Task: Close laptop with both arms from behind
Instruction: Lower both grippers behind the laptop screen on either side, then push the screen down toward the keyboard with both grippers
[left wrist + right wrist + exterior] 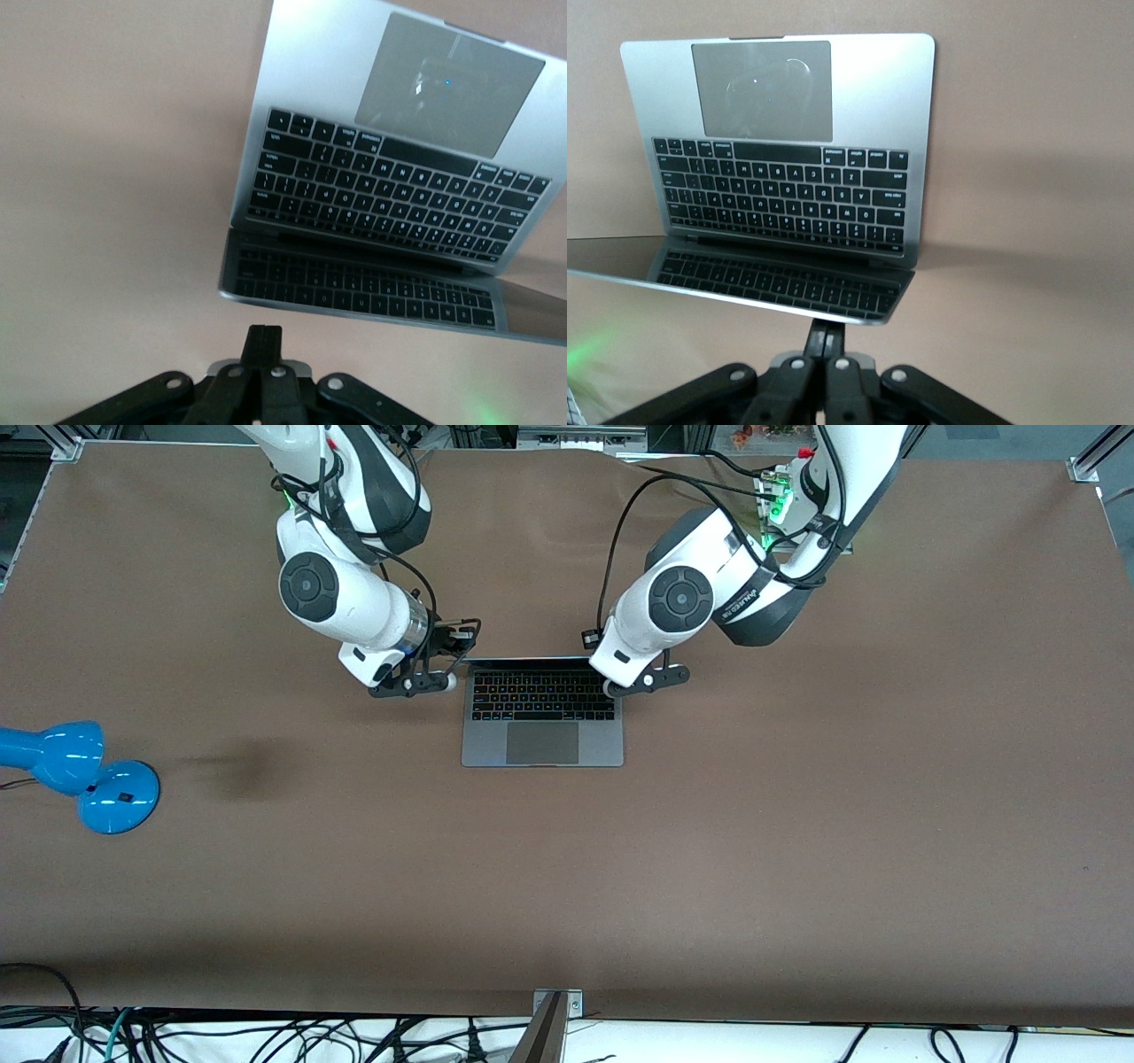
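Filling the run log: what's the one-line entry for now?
laptop: open | left gripper: shut, at lid | right gripper: shut, at lid

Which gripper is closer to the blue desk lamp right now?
Right. The right gripper sits at the laptop corner toward the lamp; the left gripper is at the laptop's other hinge corner.

We see a wide brown table (797,824) filling most of the front view, matte, evenly lit from above. A blue desk lamp (80,775) sits on it at the right arm's end. Black cables (266,1036) tangle on a white strip along the table's nearest edge. Metal frame brackets (1085,465) sit at the corners by the bases.
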Tool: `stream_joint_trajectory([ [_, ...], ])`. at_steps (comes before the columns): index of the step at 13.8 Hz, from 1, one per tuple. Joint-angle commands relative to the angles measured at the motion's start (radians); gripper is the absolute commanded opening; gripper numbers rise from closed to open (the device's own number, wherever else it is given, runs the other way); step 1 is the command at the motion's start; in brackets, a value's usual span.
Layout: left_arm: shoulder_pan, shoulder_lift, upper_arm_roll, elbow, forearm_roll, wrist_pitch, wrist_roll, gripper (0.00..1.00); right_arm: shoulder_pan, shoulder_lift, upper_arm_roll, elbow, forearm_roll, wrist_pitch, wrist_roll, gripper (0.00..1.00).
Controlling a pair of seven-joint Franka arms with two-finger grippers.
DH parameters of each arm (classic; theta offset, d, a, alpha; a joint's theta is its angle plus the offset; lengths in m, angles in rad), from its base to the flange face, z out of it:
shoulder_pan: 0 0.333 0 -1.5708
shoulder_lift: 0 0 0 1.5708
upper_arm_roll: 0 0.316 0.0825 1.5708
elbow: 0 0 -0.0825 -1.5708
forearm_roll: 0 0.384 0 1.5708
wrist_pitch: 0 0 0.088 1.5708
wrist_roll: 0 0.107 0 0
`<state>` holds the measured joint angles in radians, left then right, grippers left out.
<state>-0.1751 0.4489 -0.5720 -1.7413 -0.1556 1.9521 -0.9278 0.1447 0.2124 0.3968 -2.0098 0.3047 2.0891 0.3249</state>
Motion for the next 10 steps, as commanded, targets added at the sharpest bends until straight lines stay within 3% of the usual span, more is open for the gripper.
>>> stream_joint_trajectory([
  [1, 0.000, 0.071, 0.006, 0.091, 0.048, -0.005, 0.014, 0.00, -0.007, 0.038, -0.004, 0.022, -0.015, 0.038, -0.030, 0.04],
  [8, -0.006, 0.180, 0.043, 0.187, 0.091, -0.005, 0.014, 0.00, 0.007, 0.128, -0.026, 0.092, -0.022, 0.049, -0.033, 0.04],
  [10, -0.009, 0.214, 0.050, 0.213, 0.131, -0.005, 0.012, 0.00, 0.007, 0.151, -0.026, 0.112, -0.071, 0.049, -0.035, 0.04],
])
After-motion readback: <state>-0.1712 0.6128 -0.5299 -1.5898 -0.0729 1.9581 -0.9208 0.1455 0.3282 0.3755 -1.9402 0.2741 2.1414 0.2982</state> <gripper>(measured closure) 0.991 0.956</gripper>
